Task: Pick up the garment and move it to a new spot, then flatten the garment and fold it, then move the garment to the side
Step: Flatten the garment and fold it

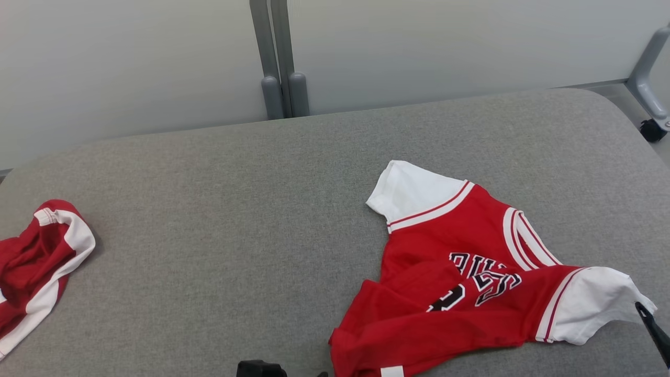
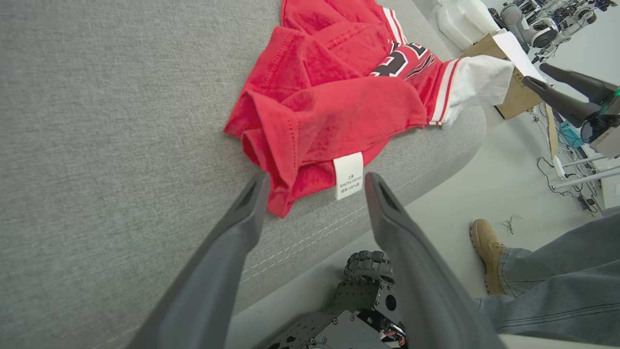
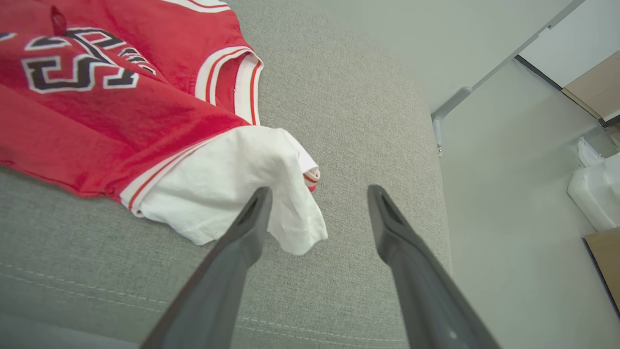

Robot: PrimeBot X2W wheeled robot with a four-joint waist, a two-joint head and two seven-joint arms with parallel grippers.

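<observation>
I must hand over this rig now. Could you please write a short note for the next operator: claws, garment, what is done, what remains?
Left claw: open, holds nothing, at the bunched hem by the white label.
Right claw: open, holds nothing, at the white sleeve.
Red jersey: crumpled on the grey cushion, right side, near its front edge. Second red garment lies far left.
Done: nothing that shows; jersey is neither flat nor folded.
Left: grasp, flatten, fold, move aside.
</observation>
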